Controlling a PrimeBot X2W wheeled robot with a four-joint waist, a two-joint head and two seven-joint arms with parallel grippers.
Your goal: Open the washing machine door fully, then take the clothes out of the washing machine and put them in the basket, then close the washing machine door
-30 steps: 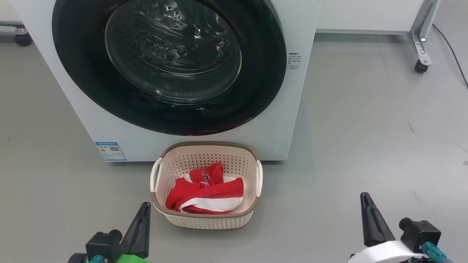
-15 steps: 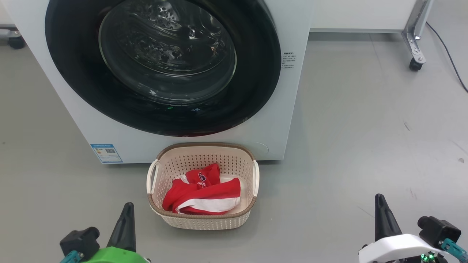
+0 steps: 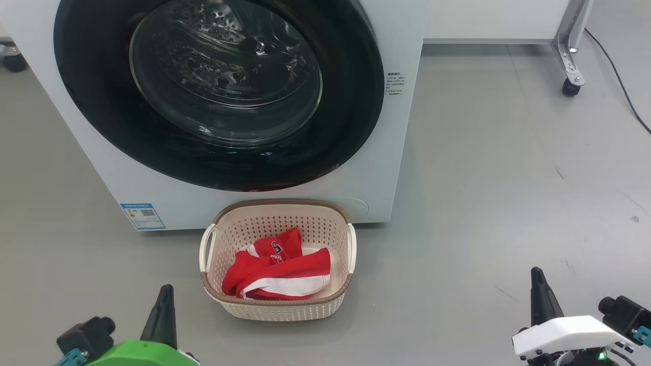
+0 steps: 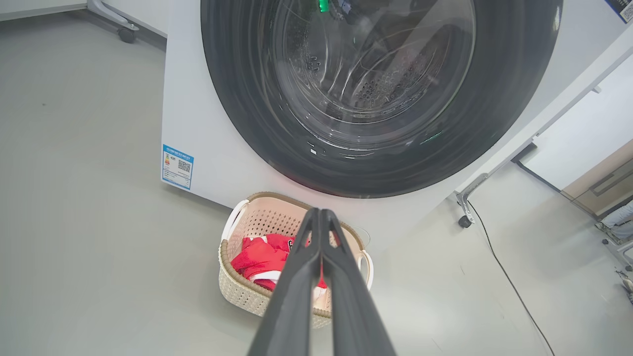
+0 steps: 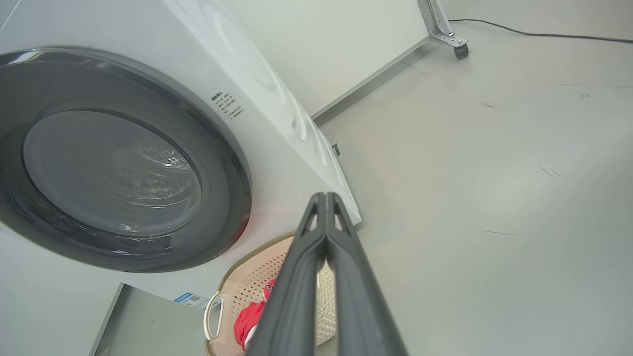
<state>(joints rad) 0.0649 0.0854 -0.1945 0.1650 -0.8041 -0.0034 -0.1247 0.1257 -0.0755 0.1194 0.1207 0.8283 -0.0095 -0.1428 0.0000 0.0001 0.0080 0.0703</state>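
Note:
The white washing machine (image 3: pixel 396 152) stands ahead with its round black washing machine door (image 3: pixel 351 112) shut flat against the front. On the floor before it sits the cream basket (image 3: pixel 277 307), holding the red clothes (image 3: pixel 277 267) with white stripes. My left gripper (image 3: pixel 164 292) is at the lower left, shut and empty, apart from the basket. At the lower right, well away from it, my right gripper (image 3: pixel 536 273) is shut and empty too. The left wrist view shows the door (image 4: pixel 509 109), basket (image 4: pixel 237 291) and clothes (image 4: pixel 259 257) beyond the fingers (image 4: pixel 316 217). The right wrist view shows the door (image 5: pixel 232 198) and the basket (image 5: pixel 247 282).
Grey floor lies all around. A metal frame leg on a caster (image 3: pixel 569 86) stands at the back right with a black cable (image 3: pixel 618 81) trailing beside it. A blue label sticker (image 3: pixel 142 216) is on the machine's lower left corner.
The head view has drifted, so the machine and basket sit further left. Both grippers have spread outward in the picture. The door stays shut and the clothes stay in the basket.

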